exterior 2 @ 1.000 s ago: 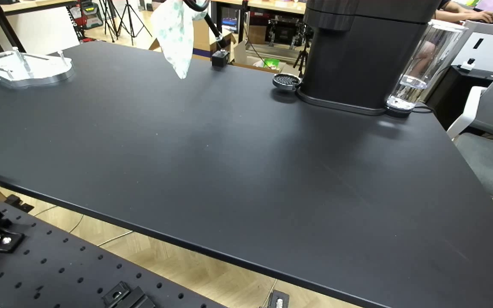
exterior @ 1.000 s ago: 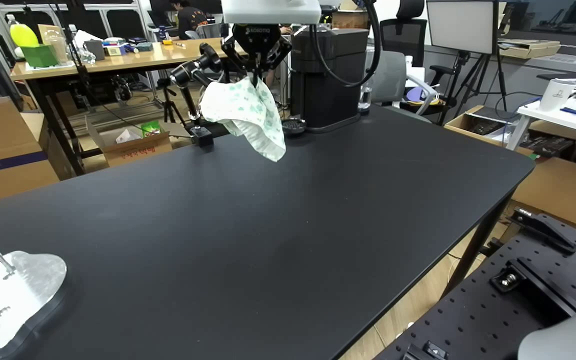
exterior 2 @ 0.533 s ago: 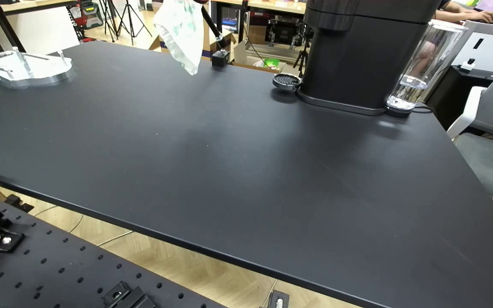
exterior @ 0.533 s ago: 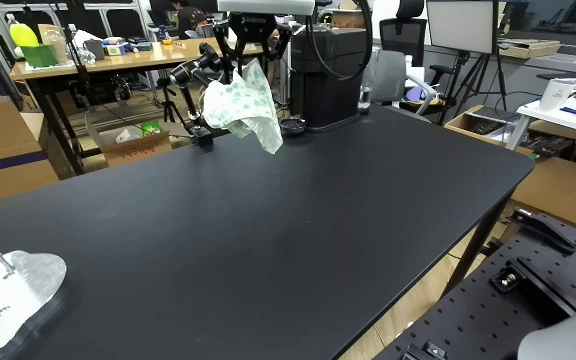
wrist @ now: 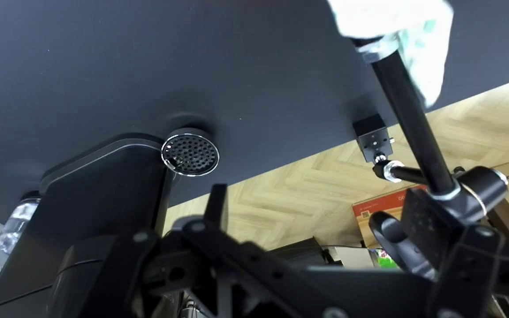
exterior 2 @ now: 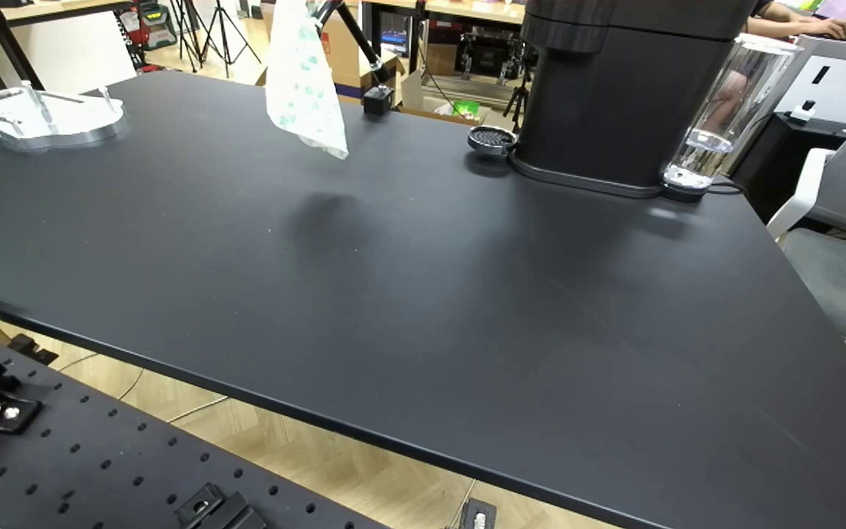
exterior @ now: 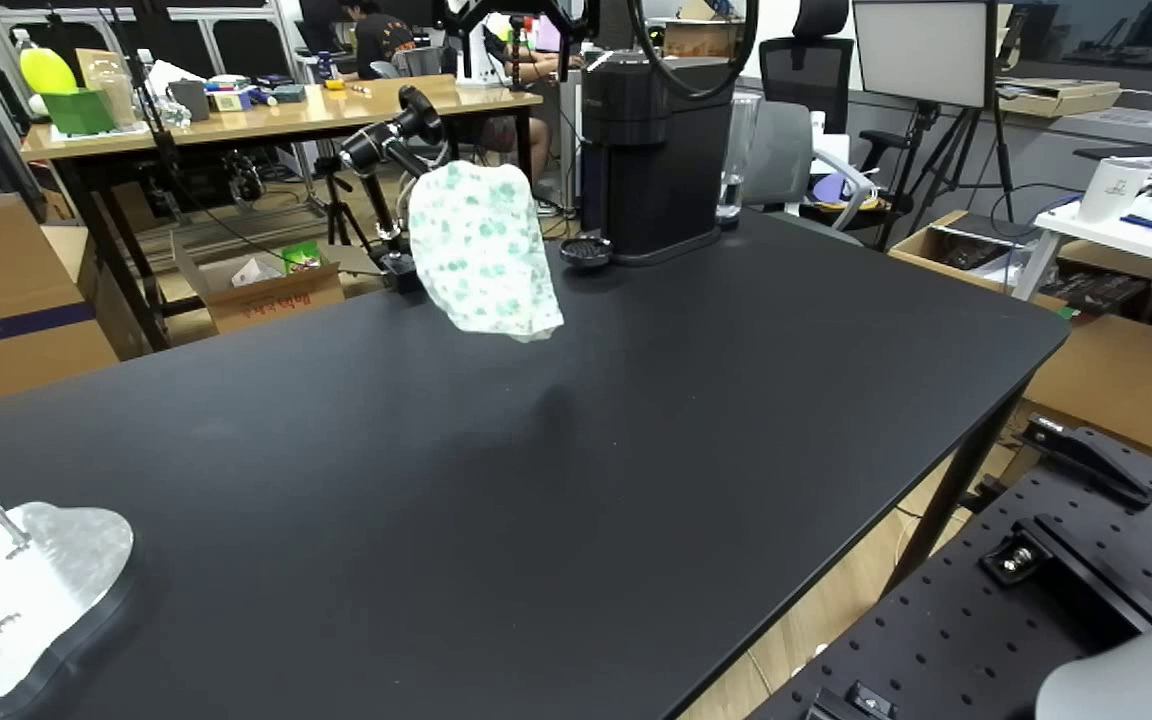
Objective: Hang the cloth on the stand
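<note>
The cloth (exterior: 486, 255), white with green dots, hangs above the black table, clear of its surface. In the wrist view the cloth (wrist: 407, 31) covers the end of the stand's black rod (wrist: 407, 101). The stand (exterior: 381, 160) is a jointed black arm on a small block at the table edge; the cloth hides part of it. An exterior view shows the cloth (exterior 2: 305, 88) beside the stand's block (exterior 2: 377, 101). My gripper (exterior: 516, 65) is above the cloth and apart from it, its jaws wide open. Nothing lies between the fingers of my gripper (wrist: 318, 198) in the wrist view.
A tall black machine (exterior: 651, 160) with a round drip tray (wrist: 190, 152) stands close to the stand. A water container (exterior 2: 717, 125) is behind the machine. A metal plate with bolts (exterior: 46, 580) lies at the table's other end. A cable (exterior: 681, 80) loops beside the gripper.
A second ago my gripper was shut on the cloth. It has opened, let go and moved upward. The cloth now hangs lower and flatter from the stand.
</note>
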